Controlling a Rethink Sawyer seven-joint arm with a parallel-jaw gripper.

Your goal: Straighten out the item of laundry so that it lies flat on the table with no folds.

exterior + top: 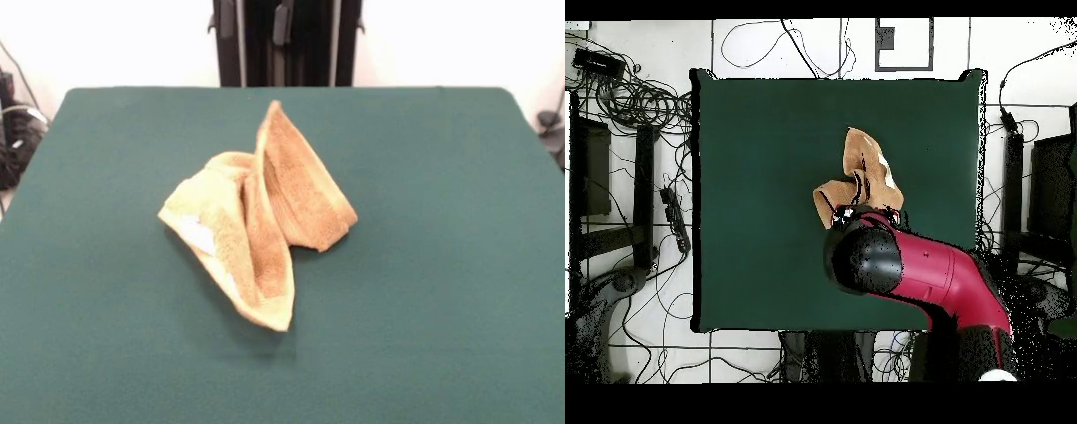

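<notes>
The orange-tan towel [265, 221] lies crumpled near the middle of the green table [441, 283]. One part stands up in a peak toward the far side and another fold runs toward the near side. Its white label [199, 235] shows on the left fold. In the overhead view the towel [865, 165] lies just beyond the red and black arm's end [865, 258], which covers its nearer part. The gripper [853, 214] is mostly hidden under the arm's end there. The front view shows no gripper.
The robot's black pedestal [287, 40] stands at the table's far edge. Cables [635, 100] and dark equipment lie on the floor around the table [765, 200]. Bare green top surrounds the towel on all sides.
</notes>
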